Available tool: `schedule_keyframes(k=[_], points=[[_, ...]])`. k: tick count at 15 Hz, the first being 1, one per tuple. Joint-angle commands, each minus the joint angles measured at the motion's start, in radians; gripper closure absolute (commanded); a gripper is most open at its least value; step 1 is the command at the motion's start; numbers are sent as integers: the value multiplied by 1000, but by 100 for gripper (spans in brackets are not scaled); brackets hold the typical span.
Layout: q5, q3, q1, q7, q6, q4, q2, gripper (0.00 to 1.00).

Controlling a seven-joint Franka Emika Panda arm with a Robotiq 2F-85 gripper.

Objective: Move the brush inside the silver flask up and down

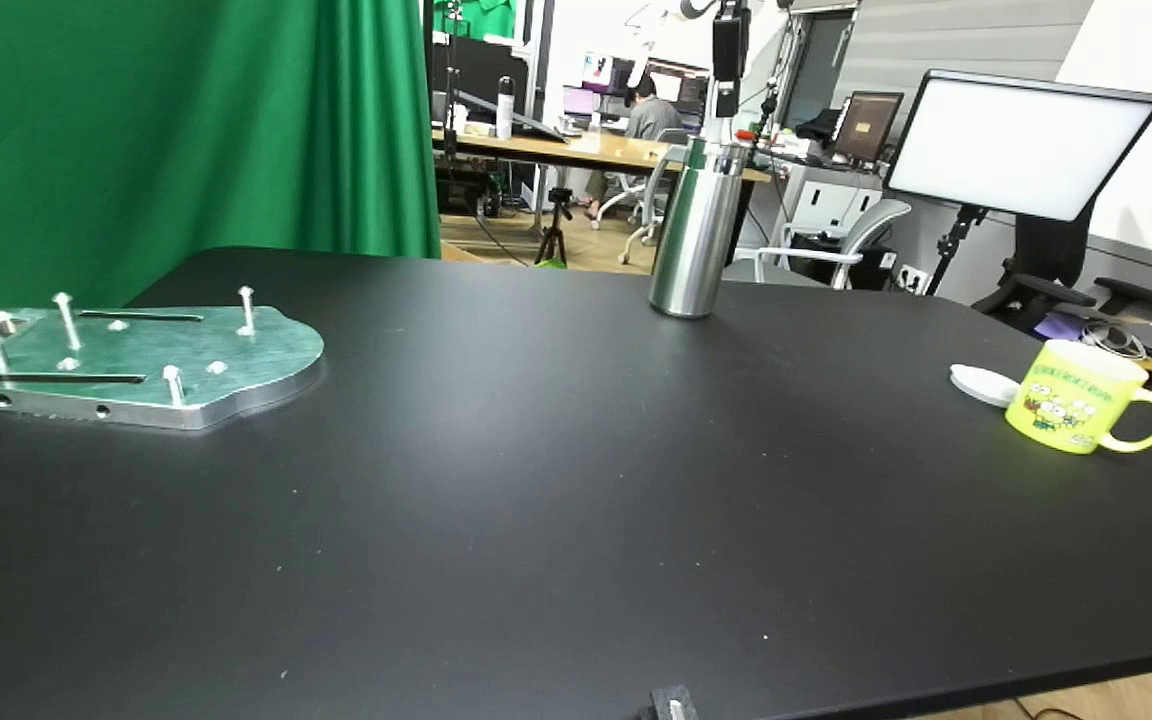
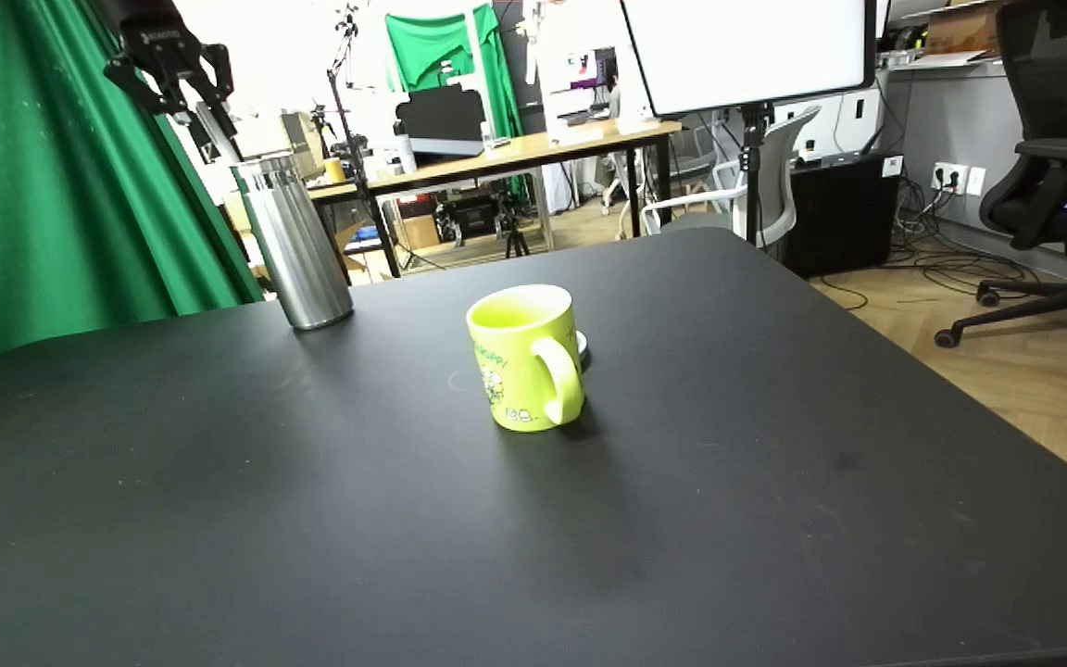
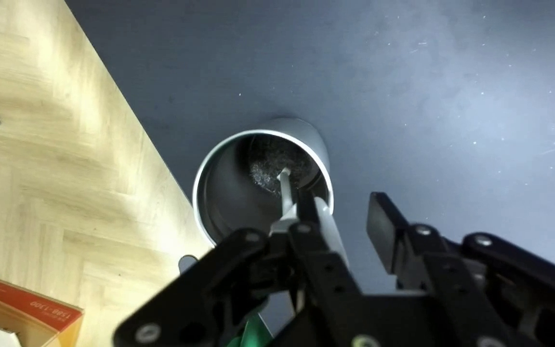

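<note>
Near the edge of the desk [image 1: 536, 480] stands one flask [image 2: 297, 245], and in it is one brush [image 3: 285, 190], its pale stem slanting down through the open mouth in the wrist view. Deep inside, the flask is dark with glinting specks; whether these are bristles cannot be told. One tool [image 3: 342, 207] hangs over the flask, its two fingers parted partway, a strip of desk showing between them. The pale handle lies close along one finger, with a visible gap to the other; whether it touches the closer one cannot be told. That finger stands in the way of part of the handle.

One yellow-green mug [image 2: 526, 361] stands well apart from the flask. Just beside it lies one white disc [image 1: 983, 385], mostly hidden by the mug in an exterior view. One green plate [image 1: 146, 345] carries four upright pegs [image 1: 67, 322]. A curtain [image 1: 186, 130] hangs beside the desk in both exterior views, one bright panel [image 1: 1026, 140] stands behind, and one red-and-orange box [image 3: 27, 306] shows on the floor [image 3: 89, 168] below.
</note>
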Motion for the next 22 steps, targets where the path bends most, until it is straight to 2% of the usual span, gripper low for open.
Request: schedule_keyframes(k=[1, 3, 4, 8, 14, 17, 22], points=[[-8, -5, 5, 38, -26, 40, 14, 97], [4, -3, -4, 45, -25, 29, -11, 100], [11, -2, -8, 50, -28, 26, -23, 96], [43, -2, -38, 56, -34, 7, -102, 96], [111, -5, -78, 49, -109, 22, -210, 96], [137, -9, -92, 42, -171, 36, -205, 96], [120, -22, -98, 59, -184, 27, -138, 96]])
